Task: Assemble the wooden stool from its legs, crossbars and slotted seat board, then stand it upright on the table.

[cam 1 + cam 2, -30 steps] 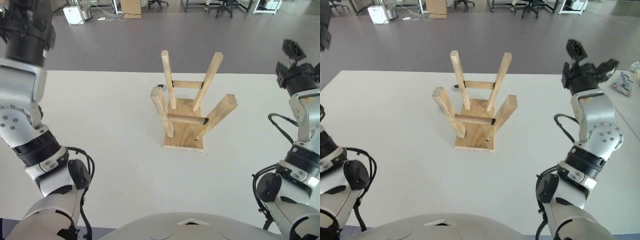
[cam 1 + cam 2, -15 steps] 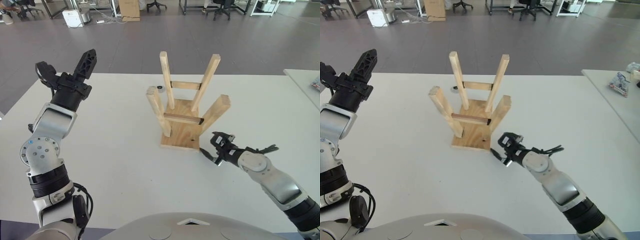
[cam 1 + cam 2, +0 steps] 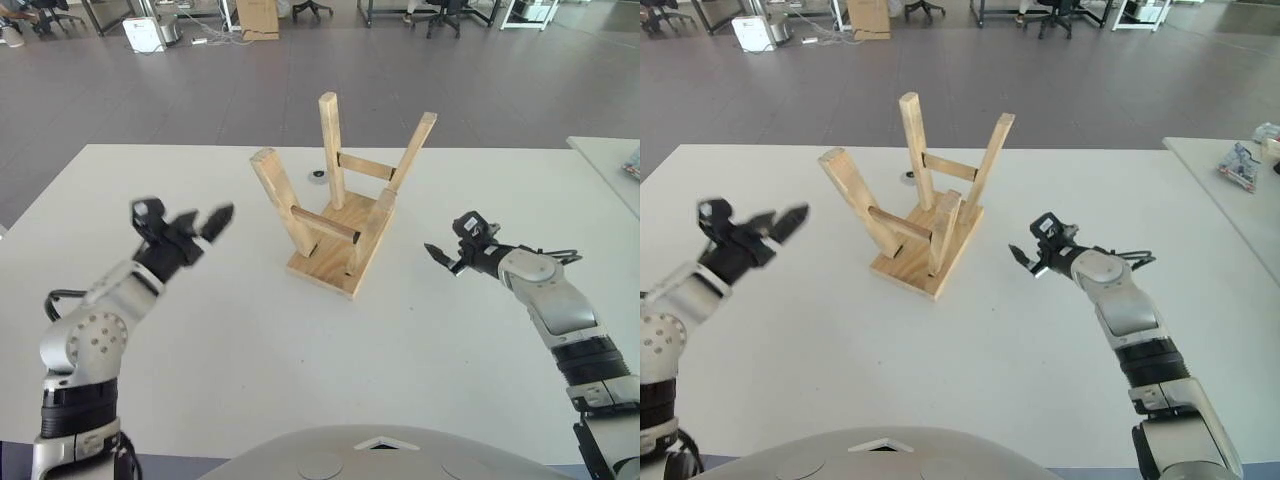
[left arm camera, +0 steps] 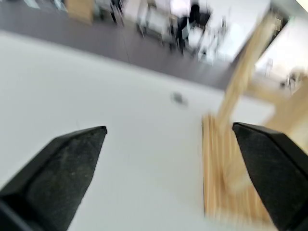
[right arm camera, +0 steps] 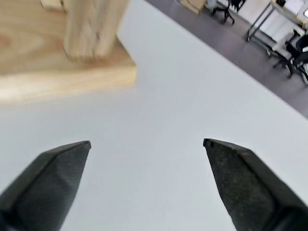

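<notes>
The stool [image 3: 345, 245] sits upside down mid-table [image 3: 300, 380], with the seat board [image 3: 320, 272] down. The left gripper [image 3: 185, 222] hovers at its 9 o'clock and the right gripper [image 5: 147, 142] at 3 o'clock, both with fingers spread wide and empty. The wood looks stiff and fairly light (probably smooth, so slippery). I would grasp opposite legs [image 3: 283, 200] near the crossbars [image 3: 325, 222].

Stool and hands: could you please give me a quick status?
Left hand open, right hand open, both clear of stool. Stool upside down on table. Small dark item behind it.
</notes>
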Tool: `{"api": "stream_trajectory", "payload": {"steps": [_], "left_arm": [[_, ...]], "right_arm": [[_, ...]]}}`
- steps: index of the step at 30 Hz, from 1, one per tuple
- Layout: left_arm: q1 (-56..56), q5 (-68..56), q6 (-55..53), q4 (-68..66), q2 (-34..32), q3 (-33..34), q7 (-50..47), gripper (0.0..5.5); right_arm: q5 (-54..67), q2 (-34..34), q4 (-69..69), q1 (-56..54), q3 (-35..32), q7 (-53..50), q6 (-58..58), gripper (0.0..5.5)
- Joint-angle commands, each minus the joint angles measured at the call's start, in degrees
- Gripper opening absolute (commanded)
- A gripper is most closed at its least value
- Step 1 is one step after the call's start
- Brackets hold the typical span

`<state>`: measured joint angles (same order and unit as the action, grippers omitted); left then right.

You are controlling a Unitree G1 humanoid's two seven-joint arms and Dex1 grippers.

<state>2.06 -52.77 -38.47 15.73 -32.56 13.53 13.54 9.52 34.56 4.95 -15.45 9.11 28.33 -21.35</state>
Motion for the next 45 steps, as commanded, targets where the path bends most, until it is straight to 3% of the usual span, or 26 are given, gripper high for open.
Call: {"api": "stream_trajectory", "payload": {"steps": [1, 4, 12, 15, 18, 21, 23, 25, 29, 36, 41, 45], "left_arm": [[5.4, 7.3, -1.4, 1.8, -3.8, -5.8, 5.4, 4.82], [7.5, 10.1, -1.7, 1.1, -2.9, -6.6, 6.0, 4.82], [7.9, 15.0, -1.7, -2.7, -2.3, -6.2, 8.9, 4.82], [7.9, 16.1, -1.4, -2.6, -1.3, -5.9, 8.8, 4.82], [7.9, 17.0, -1.4, -2.7, -0.6, -5.8, 8.9, 4.82], [7.6, 17.4, -1.0, -3.1, -0.3, -5.5, 8.8, 4.82], [7.7, 18.0, -0.5, -3.3, 0.0, -5.1, 8.7, 4.82], [7.1, 19.0, -0.2, -3.8, -0.2, -4.8, 9.0, 4.82], [3.9, 22.6, 0.6, -6.4, -2.5, -5.7, 10.3, 4.82], [1.7, 29.8, 0.3, -8.4, -6.9, -12.6, 17.5, 4.82], [2.1, 33.3, 0.0, -8.2, -8.2, -15.2, 19.0, 4.82], [-2.5, 35.0, 2.0, -11.1, -5.6, -17.0, 19.6, 4.82]], "right_arm": [[4.9, -4.3, -10.2, -0.9, -1.0, 2.3, -3.9, 4.41], [7.7, -7.3, -17.7, -1.0, -0.4, 1.9, -8.8, 4.41], [12.8, -17.1, -38.6, -2.5, 10.8, -0.9, -20.7, 4.41], [11.2, -17.9, -36.0, -12.5, 4.2, -3.8, -20.1, 4.41], [15.2, -19.8, -29.6, -32.5, -10.4, -10.4, -20.0, 4.41], [11.9, -10.2, -15.4, -42.8, -20.6, -12.6, -15.9, 4.41], [6.1, -2.9, -4.1, -37.5, -20.5, -9.8, -10.7, 4.41], [-1.1, 0.7, 5.5, -25.6, -15.3, -7.3, -2.6, 4.41], [-2.5, -5.7, 12.6, -10.5, -11.3, -4.7, 7.5, 4.41], [-8.5, -14.8, 22.9, -7.5, -0.7, -1.5, 12.7, 4.41], [-13.2, -15.0, 26.2, -5.8, 5.1, 2.4, 14.6, 4.41], [-6.7, -12.6, 15.9, -1.1, 5.4, 14.5, 10.7, 4.41]]}}
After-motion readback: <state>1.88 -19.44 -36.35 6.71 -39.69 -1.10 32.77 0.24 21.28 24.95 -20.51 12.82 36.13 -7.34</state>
